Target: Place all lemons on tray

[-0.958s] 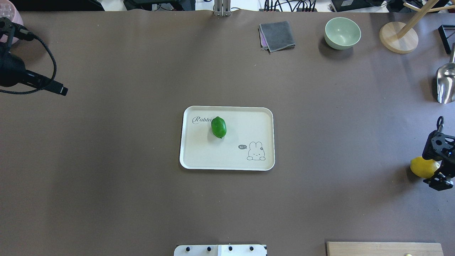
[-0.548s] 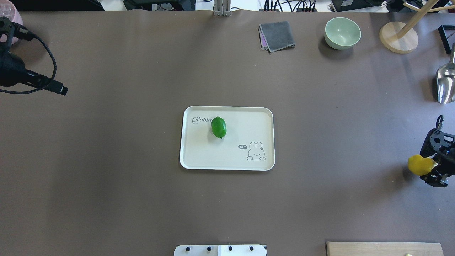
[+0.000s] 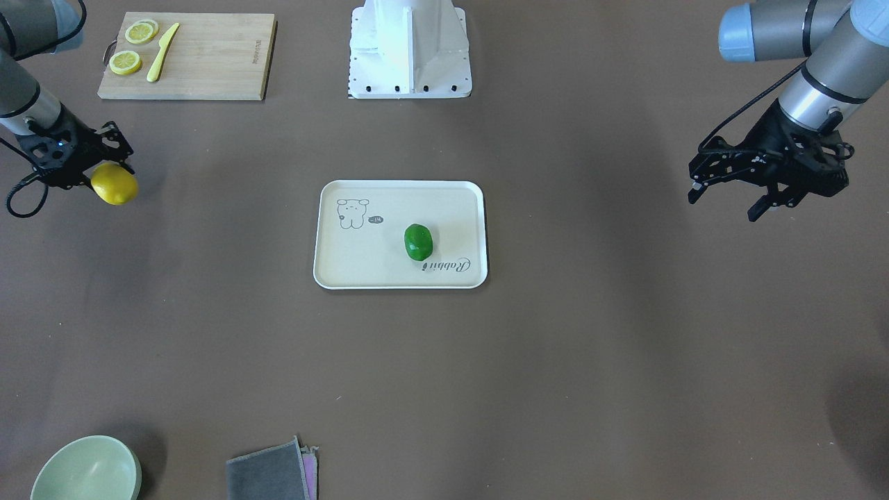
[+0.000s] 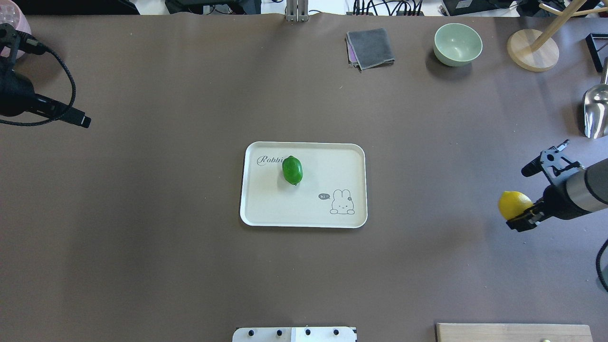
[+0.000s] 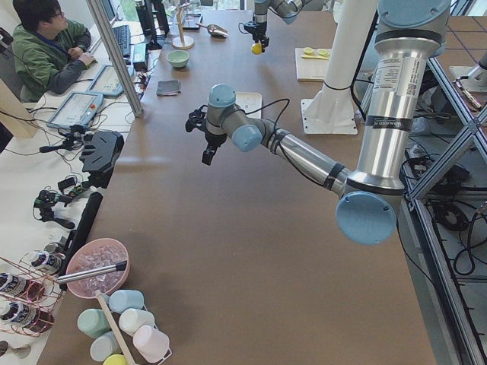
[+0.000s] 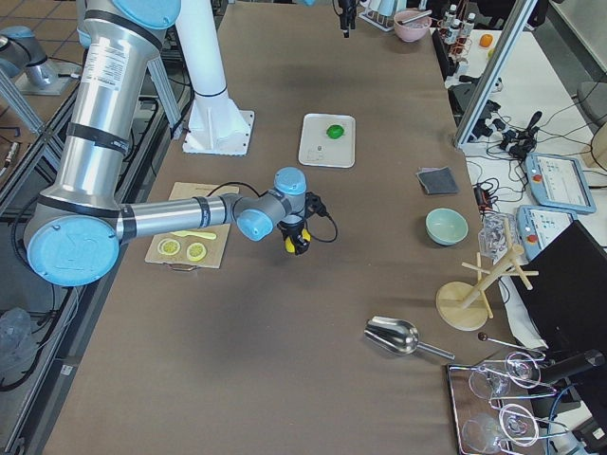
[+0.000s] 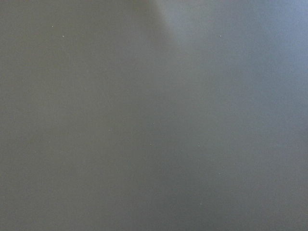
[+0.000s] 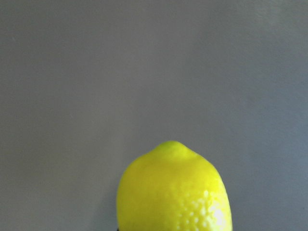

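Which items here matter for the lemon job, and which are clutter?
Job:
glossy yellow oval lemon, held in the right claw
glossy green oval lemon
cream rectangular rimmed tray

Clutter:
wooden cutting board
round yellow lemon slices
pale green bowl
folded grey cloth
metal scoop

yellow lemon (image 3: 114,184): glossy bright yellow, finely pitted skin.
green lemon (image 4: 292,169): glossy bright green.
tray (image 4: 304,216): cream-beige floor, white rim; in the overhead view, a grey outline rabbit at its 4 o'clock and grey script at its 10 o'clock.
table (image 4: 166,213): plain matte brown.
left gripper (image 3: 722,207), right gripper (image 3: 105,179): black.
bowl (image 4: 451,61): pale green.
cloth (image 4: 373,46): dark grey over a purple-pink layer.
cutting board (image 3: 208,62): pale wood grain.
lemon slices (image 3: 126,62), knife (image 3: 161,53): yellow.
scoop (image 4: 596,111): shiny silver.
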